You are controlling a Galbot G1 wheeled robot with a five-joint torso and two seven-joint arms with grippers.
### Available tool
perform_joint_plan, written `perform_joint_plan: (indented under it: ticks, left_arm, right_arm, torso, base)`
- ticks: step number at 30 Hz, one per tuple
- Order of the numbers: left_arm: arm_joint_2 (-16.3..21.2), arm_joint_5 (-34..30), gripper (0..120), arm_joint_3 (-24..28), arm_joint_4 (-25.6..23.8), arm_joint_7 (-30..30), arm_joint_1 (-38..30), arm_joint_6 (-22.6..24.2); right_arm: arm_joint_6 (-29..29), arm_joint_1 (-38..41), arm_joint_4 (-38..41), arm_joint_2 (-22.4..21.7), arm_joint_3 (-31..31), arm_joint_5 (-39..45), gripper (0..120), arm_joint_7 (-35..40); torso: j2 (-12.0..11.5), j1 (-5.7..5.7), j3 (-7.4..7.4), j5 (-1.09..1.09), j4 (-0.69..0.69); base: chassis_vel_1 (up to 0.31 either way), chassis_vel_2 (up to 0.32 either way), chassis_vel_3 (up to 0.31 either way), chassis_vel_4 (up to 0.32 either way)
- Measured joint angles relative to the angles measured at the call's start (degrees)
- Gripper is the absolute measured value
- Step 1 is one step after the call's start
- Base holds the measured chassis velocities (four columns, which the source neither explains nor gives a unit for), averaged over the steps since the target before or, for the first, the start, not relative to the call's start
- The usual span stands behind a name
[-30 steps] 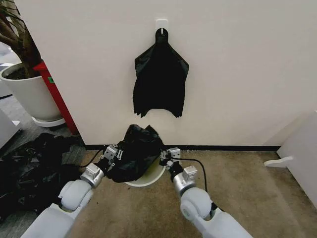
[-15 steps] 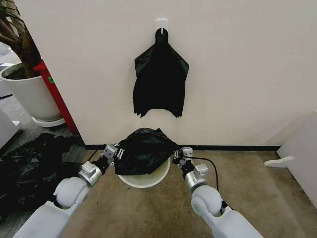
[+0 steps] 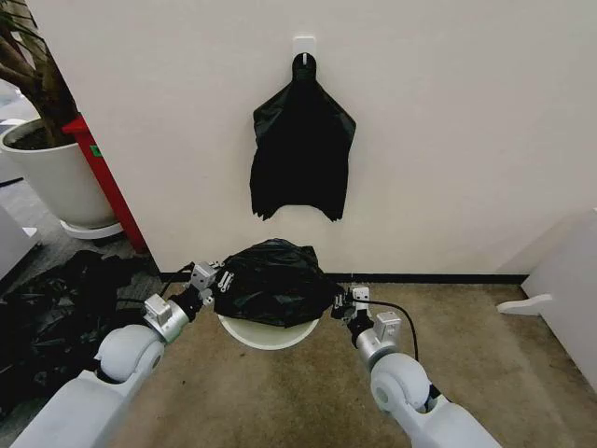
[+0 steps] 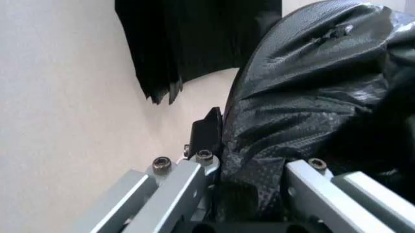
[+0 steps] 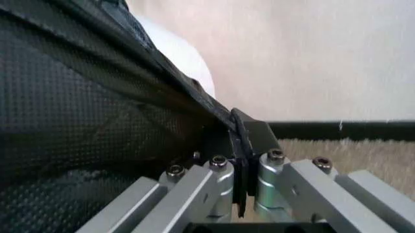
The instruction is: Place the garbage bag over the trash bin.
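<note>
Head view, left to right: a heap of black plastic (image 3: 56,317) lies on the floor at far left, below a large white plant pot (image 3: 56,177) and a red panel (image 3: 110,191) leaning at the wall corner. My left claw (image 3: 207,278) is clamped on the left edge of the garbage bag (image 3: 275,283). The bag is stretched between both claws and sits over the top of the trash bin (image 3: 266,334), which stands on the carpet just in front of the wall; only the near rim of the bin is exposed below the bag. On the wall above, a bundle of black bags (image 3: 300,154) hangs from a white hook (image 3: 304,49). My right claw (image 3: 347,301) is clamped on the right edge of the bag.

Left wrist view: my left claw (image 4: 250,170) has the bag (image 4: 311,97) bunched between its fingers, with the hanging bundle (image 4: 188,43) behind it.

Right wrist view: my right claw (image 5: 243,160) is nearly closed, pinching a thin fold of the bag (image 5: 84,116), and the white bin wall (image 5: 178,60) shows just beyond the taut bag edge.
</note>
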Motion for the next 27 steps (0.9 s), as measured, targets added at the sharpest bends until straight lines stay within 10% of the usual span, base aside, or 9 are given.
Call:
perform_joint_plan:
  ticks: [13,27]
  left_arm:
    - [0.0,-3.4,3,-0.6,1.6,-1.3,-0.8,1.2]
    - [-0.8,-2.9,3,-1.1,0.2,-6.5,0.3,3.1]
  right_arm:
    - [2.8,-3.9,0.8,-1.5,-0.8,-7.2,21,-6.4]
    - [29.9,-11.0,-4.7,-4.8,8.9,-25.2,72,-34.6]
  torso:
    - [0.0,0.00,0.00,0.00,0.01]
    - [0.0,0.00,0.00,0.01,-0.01]
  base:
    - [0.000,0.000,0.000,0.000]
    - [0.000,0.000,0.000,0.000]
